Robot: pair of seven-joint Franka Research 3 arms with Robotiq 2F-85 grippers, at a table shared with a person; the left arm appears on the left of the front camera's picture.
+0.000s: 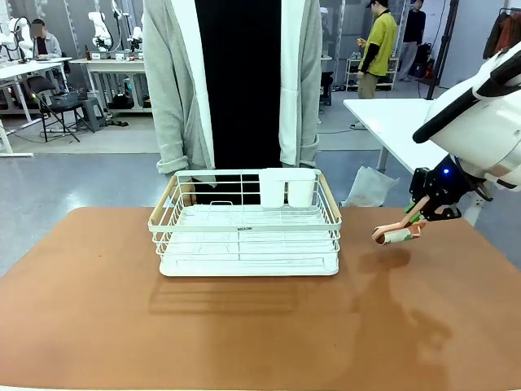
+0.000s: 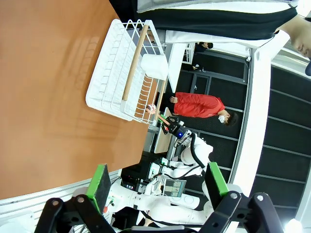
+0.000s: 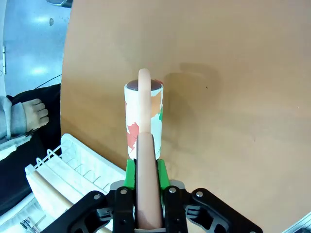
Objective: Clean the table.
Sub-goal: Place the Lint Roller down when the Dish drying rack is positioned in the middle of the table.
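Note:
The table (image 1: 244,326) has a wide reddish-brown top. Just above its right side hangs a lint roller (image 1: 396,235) with a pink handle and a white patterned roll, its shadow on the wood beneath. My right gripper (image 1: 421,216) is shut on the handle. From the right wrist, the pink handle (image 3: 146,160) runs up between the green pads of the right gripper (image 3: 146,175) to the roll (image 3: 143,114), over the table (image 3: 233,97). My left gripper (image 2: 158,187) is open and holds nothing, high over the table (image 2: 48,97).
A white wire rack (image 1: 244,224) with wooden side rails and a white cup holder stands at the table's far middle. A person in a grey cardigan (image 1: 175,81) stands right behind it, one hand (image 3: 34,114) by the edge. A white-topped table (image 1: 391,122) is at the back right.

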